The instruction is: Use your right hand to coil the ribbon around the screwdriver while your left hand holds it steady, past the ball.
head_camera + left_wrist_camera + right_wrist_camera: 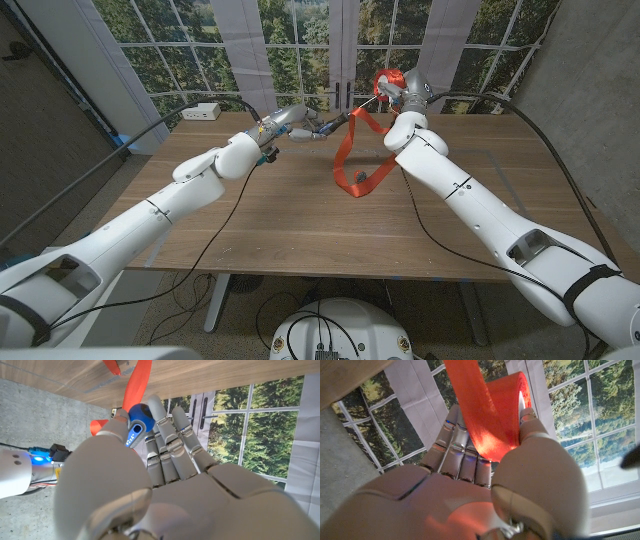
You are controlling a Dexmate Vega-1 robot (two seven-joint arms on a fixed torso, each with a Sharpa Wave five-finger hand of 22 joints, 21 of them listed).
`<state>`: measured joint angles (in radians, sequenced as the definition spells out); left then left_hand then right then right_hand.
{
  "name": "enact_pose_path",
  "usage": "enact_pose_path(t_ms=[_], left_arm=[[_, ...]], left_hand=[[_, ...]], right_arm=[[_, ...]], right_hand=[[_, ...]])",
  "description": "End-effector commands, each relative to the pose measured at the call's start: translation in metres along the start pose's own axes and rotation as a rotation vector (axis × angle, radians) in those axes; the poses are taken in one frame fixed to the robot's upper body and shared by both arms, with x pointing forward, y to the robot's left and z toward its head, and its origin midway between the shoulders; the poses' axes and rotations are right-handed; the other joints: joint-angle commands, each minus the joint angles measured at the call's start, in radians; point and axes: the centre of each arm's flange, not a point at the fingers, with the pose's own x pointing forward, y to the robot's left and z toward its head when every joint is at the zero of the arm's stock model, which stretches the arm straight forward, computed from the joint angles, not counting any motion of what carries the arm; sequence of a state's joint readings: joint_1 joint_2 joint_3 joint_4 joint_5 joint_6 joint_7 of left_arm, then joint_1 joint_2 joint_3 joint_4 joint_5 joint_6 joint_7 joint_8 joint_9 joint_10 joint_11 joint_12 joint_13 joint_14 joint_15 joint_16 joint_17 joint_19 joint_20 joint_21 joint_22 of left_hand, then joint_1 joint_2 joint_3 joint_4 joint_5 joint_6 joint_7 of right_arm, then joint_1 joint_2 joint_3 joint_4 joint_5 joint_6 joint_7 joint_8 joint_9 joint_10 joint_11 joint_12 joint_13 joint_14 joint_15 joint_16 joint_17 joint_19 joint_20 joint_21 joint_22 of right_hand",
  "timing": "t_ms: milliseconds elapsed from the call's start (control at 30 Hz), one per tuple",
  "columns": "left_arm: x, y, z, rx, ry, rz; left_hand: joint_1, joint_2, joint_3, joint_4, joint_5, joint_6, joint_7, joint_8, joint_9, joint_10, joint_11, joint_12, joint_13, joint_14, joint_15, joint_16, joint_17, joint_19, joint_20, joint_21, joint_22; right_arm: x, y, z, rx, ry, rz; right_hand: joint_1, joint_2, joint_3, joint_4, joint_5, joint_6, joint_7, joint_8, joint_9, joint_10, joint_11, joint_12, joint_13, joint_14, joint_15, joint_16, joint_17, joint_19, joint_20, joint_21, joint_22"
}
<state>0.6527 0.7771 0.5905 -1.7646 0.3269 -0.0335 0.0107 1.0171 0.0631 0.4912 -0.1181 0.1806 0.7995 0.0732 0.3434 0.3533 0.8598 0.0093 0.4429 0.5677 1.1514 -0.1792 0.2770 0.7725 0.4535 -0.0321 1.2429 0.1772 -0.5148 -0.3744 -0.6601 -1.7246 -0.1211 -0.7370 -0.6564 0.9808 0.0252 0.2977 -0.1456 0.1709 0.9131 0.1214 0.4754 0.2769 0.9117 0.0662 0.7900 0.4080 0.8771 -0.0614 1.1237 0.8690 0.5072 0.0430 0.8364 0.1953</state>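
Observation:
In the head view my left hand [283, 126] grips the handle of the screwdriver [338, 121] above the far part of the table, with the shaft pointing toward my right hand [408, 96]. The left wrist view shows the blue handle end of the screwdriver [137, 421] held in my left hand [165, 480], with the ribbon [136, 384] beyond it. My right hand holds a roll of orange-red ribbon [388, 80] near the shaft's tip. A long loop of the ribbon [358, 165] hangs from the shaft down to the wooden table [300, 225]. In the right wrist view the ribbon roll [495, 415] sits between the thumb and fingers of my right hand [470, 490].
A white box [208, 111] stands at the table's far left corner. Black cables [215, 250] trail from both arms across the tabletop. Large windows stand behind the table's far edge.

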Motion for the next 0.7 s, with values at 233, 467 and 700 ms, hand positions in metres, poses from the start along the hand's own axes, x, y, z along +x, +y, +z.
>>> enact_pose_path(t_ms=[233,467,700], left_arm=[[0.006,-0.005,-0.003,0.019,0.027,-0.103],[0.006,-0.011,-0.011,-0.044,-0.013,-0.006],[0.002,-0.016,-0.022,-0.147,-0.081,0.153]], left_hand=[[0.093,0.092,0.095,-0.032,0.005,0.170,-0.072,-0.004,0.097,0.160,-0.155,0.007,0.178,0.027,-0.049,-0.002,0.003,-0.004,0.001,0.004,0.002],[0.092,0.093,0.095,-0.031,0.005,0.172,-0.072,-0.004,0.099,0.160,-0.157,0.005,0.178,0.027,-0.049,-0.003,0.002,-0.005,0.001,0.004,0.002],[0.091,0.092,0.096,-0.031,0.006,0.168,-0.076,-0.006,0.102,0.160,-0.157,0.002,0.177,0.022,-0.049,-0.005,0.004,-0.010,-0.002,0.003,0.002]], right_arm=[[-0.008,0.000,0.060,0.011,-0.198,0.085],[-0.014,0.000,0.079,0.020,-0.263,0.105],[-0.007,0.002,0.086,0.003,-0.258,0.115]], right_hand=[[0.121,0.123,0.007,0.000,0.009,0.190,-0.032,0.130,0.140,0.095,-0.046,0.088,0.089,0.025,-0.108,-0.001,0.003,-0.009,0.000,0.011,0.000],[0.121,0.123,0.008,-0.001,0.009,0.191,-0.034,0.130,0.140,0.096,-0.047,0.087,0.088,0.026,-0.109,-0.002,0.002,-0.010,-0.001,0.015,0.000],[0.120,0.124,0.008,0.000,0.008,0.191,-0.031,0.131,0.141,0.095,-0.050,0.088,0.089,0.026,-0.112,-0.002,0.002,-0.010,-0.002,0.019,0.000]])
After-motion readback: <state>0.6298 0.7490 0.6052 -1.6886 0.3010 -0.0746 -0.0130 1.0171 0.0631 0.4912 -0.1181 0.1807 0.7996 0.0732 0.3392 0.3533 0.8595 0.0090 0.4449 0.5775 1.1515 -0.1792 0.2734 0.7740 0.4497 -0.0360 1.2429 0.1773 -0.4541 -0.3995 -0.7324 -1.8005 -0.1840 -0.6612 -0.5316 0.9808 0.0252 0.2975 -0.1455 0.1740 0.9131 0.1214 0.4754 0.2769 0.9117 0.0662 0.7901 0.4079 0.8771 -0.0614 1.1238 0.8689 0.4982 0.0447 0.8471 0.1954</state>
